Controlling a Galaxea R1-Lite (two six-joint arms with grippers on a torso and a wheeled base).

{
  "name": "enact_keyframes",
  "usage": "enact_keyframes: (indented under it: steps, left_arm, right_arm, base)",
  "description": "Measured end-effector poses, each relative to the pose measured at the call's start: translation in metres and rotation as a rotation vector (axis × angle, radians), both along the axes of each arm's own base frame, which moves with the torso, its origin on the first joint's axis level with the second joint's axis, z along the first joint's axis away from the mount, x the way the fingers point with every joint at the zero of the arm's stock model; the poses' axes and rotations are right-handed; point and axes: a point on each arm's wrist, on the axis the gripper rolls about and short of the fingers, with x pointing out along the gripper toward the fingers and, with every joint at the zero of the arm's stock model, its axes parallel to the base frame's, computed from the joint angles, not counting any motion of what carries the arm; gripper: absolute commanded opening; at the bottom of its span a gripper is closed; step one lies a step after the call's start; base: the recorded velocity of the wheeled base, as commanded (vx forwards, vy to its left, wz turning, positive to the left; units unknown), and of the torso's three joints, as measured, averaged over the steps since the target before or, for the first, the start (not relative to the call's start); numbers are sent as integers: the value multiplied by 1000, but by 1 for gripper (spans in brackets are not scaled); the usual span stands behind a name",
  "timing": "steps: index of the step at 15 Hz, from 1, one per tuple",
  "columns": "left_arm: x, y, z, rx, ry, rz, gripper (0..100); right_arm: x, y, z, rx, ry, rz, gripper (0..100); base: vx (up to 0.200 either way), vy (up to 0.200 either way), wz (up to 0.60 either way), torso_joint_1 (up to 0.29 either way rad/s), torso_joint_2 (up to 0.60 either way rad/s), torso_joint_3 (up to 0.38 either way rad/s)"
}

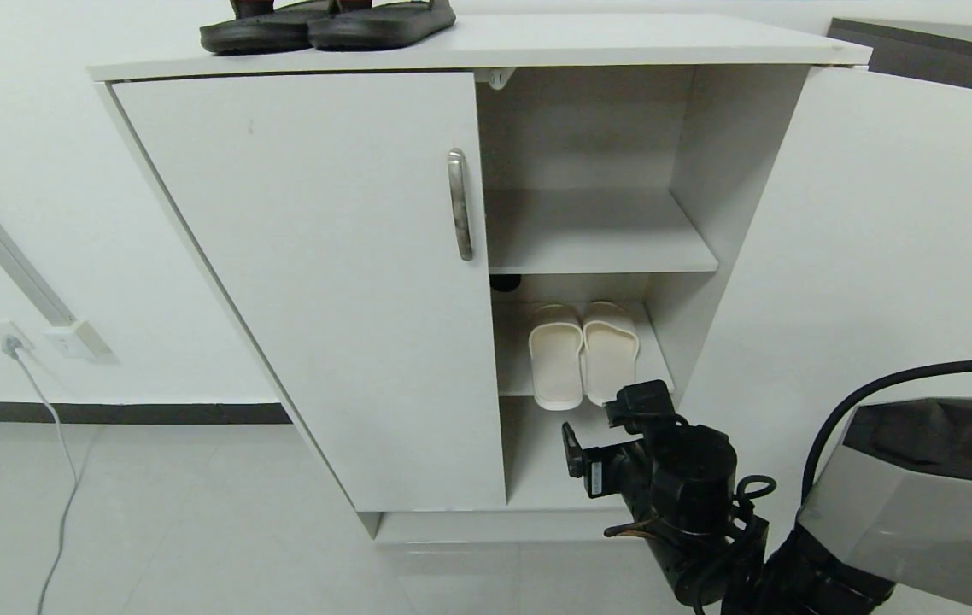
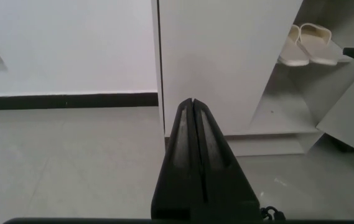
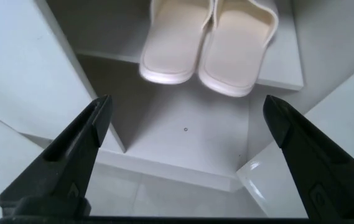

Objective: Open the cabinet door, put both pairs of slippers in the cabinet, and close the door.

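Head view, cream slippers (image 1: 576, 354) on shelf (image 1: 510, 359)

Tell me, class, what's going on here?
A robot is storing slippers. The right door stands open; the white slippers lie on a lower shelf, the open right gripper just before them. The black slippers sit on the cabinet top, not yet stored. The left gripper is shut and empty.

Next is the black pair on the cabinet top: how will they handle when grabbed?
The black slippers look thick-soled and foamy, so probably light and squashy. They sit near the front of the cabinet top, so a push might slide one off. Flat soles: unlikely to roll.
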Motion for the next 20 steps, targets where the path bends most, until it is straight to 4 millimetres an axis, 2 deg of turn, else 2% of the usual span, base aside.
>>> enact_keyframes:
  steps: [4, 11, 17, 20]
  left_arm:
    - [0, 0, 0, 1, 0, -6, 0]
    - [0, 0, 0, 0, -2, -5, 0]
    - [0, 0, 0, 0, -1, -4, 0]
    - [0, 0, 0, 0, -1, -4, 0]
  right_arm:
    - [0, 0, 0, 3, -3, 0, 100]
    - [0, -1, 0, 2, -2, -1, 100]
    - [1, -1, -4, -4, -1, -4, 100]
    - [1, -1, -6, -6, -3, -4, 100]
  base:
    - [0, 0, 0, 0, 0, 0]
    - [0, 0, 0, 3, 1, 152]
    - [0, 0, 0, 0, 0, 0]
    - [0, 200, 0, 1, 2, 7]
